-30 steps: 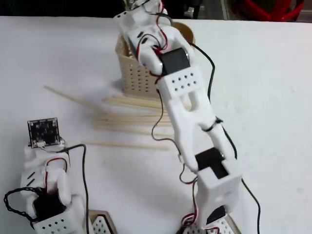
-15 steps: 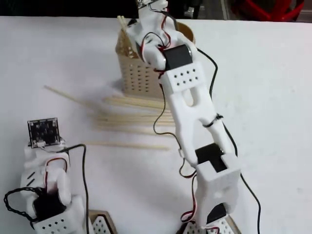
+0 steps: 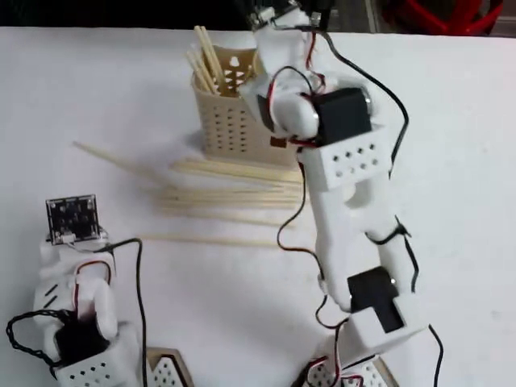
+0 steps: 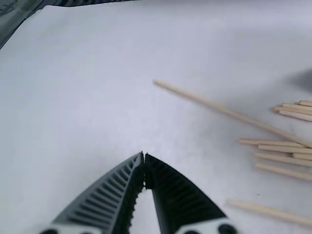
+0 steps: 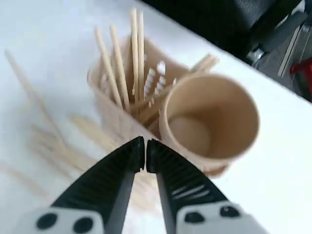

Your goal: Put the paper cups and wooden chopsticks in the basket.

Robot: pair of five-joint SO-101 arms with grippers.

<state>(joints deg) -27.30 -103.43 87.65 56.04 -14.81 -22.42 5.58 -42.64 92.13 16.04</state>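
Note:
A perforated cream basket (image 3: pixel 228 118) stands at the table's far side with several wooden chopsticks (image 3: pixel 205 58) upright in it. In the right wrist view a tan paper cup (image 5: pixel 209 123) sits in the basket (image 5: pixel 109 105) beside those chopsticks (image 5: pixel 121 66). My right gripper (image 5: pixel 145 144) hovers above the basket's near wall, shut on nothing. More chopsticks (image 3: pixel 226 190) lie loose on the table in front of the basket. My left gripper (image 4: pixel 144 159) is shut and empty, low over bare table, with loose chopsticks (image 4: pixel 280 158) ahead and a single slanted one (image 4: pixel 219 109).
The right arm (image 3: pixel 347 201) stretches from the near edge up past the basket's right side. The left arm (image 3: pixel 76 298) is folded at the near left corner. Open white table lies left and right of the chopstick pile.
The right arm has swung to the right off the basket, uncovering chopsticks that now stand in it. The left arm has not moved.

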